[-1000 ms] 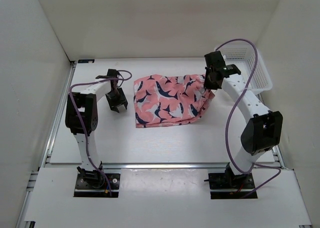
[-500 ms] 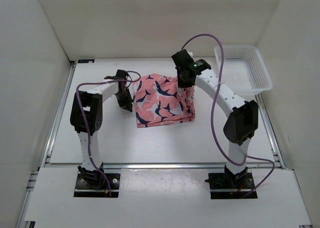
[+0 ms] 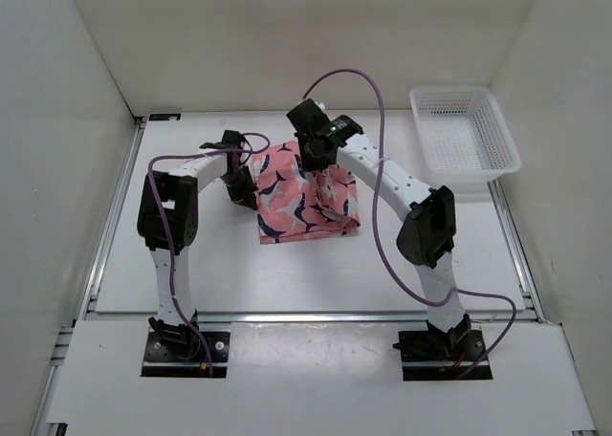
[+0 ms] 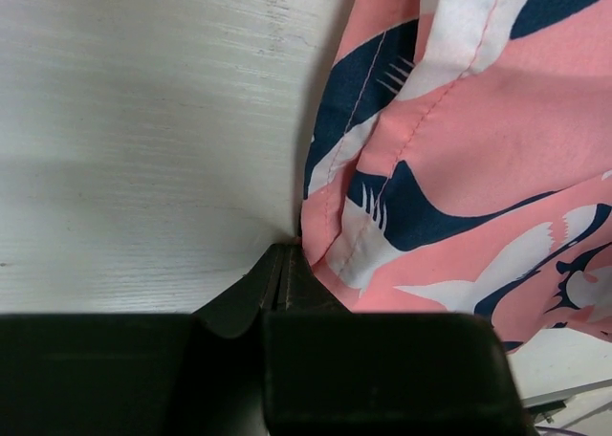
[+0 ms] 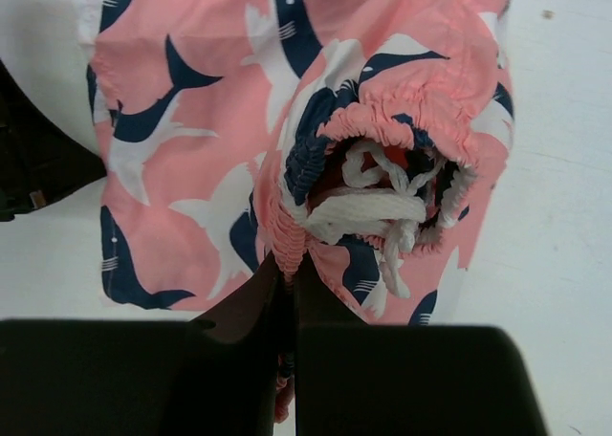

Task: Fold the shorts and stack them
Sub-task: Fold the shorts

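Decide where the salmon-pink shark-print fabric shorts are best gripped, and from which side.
Grip the salmon-pink shark-print fabric shorts at the gathered elastic waistband, coming from above: bunched, it stands up as a thick ridge, while the legs lie flat on the white table. The right tool is shut on it.

Nothing to read in any view right now, no word, label, brand or number that can be made out. The shorts (image 3: 287, 199) carry a shark print and no lettering that shows.
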Action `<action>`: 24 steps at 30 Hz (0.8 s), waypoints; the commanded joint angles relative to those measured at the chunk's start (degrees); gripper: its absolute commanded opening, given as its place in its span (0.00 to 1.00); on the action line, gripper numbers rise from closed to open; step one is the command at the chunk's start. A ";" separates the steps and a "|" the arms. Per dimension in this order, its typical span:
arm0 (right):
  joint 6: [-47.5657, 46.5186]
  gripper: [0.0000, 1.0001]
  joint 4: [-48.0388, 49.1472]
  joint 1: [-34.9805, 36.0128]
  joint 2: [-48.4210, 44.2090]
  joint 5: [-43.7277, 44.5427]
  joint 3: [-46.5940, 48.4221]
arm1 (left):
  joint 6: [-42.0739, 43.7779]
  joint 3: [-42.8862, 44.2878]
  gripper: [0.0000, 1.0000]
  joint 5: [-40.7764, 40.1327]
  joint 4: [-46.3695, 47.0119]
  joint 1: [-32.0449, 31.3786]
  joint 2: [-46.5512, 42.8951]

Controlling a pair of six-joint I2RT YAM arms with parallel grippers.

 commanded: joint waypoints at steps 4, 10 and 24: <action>1.28 0.00 0.32 2.89 4.52 -3.75 6.90 | 0.42 0.40 0.10 -0.86 1.29 -0.14 2.23; 2.42 0.00 1.46 3.42 6.54 -6.91 7.51 | 0.42 0.40 0.10 -0.86 1.29 -0.14 2.23; 4.09 0.54 12.41 3.42 8.66 -18.34 7.18 | 0.42 0.40 0.10 -0.86 1.29 -0.14 2.23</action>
